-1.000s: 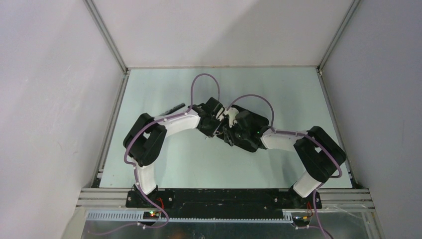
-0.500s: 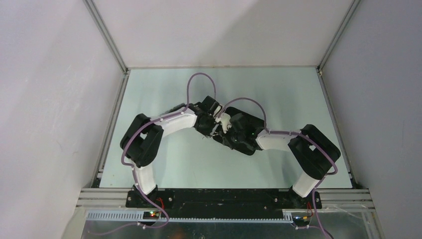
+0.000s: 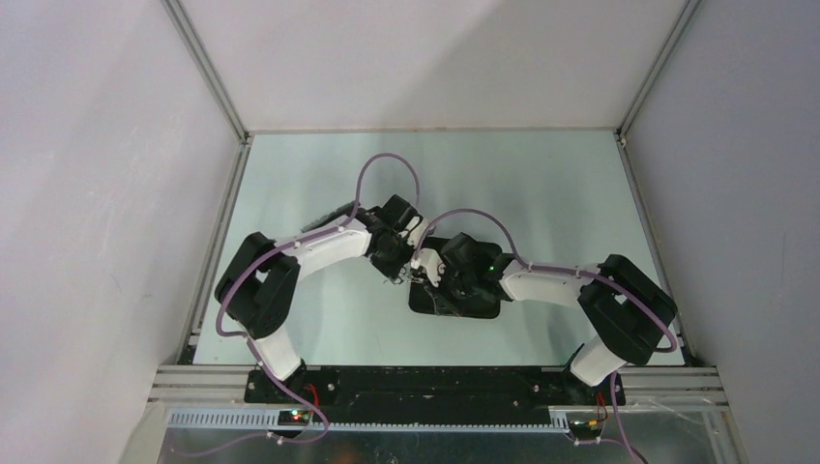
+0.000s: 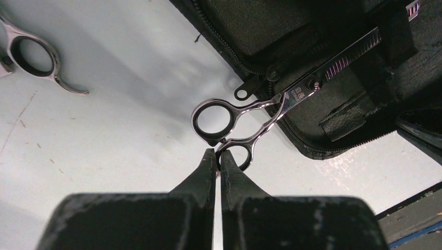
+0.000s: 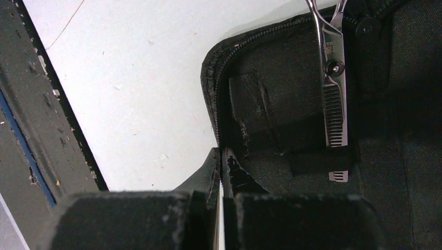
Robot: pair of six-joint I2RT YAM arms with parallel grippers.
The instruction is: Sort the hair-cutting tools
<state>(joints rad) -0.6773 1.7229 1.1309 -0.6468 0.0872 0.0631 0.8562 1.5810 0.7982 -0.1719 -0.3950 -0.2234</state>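
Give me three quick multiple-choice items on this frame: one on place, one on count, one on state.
1. Where is the toothed blade of the scissors pinched by the left gripper?
A. Under a strap inside the pouch
B. Flat on the bare table
C. Up in the air, clear of the pouch

2. How many scissors show in the left wrist view?
A. One
B. Two
C. Four

3. How is the right gripper?
A. Wide open above the table
B. Shut on a comb
C. Shut on the pouch's zip edge

Answers:
1 A, the blade runs under the strap and its tip pokes out past it.
2 B, a second pair's ring handle lies on the table at the upper left.
3 C, its fingers meet on the rim with no gap.
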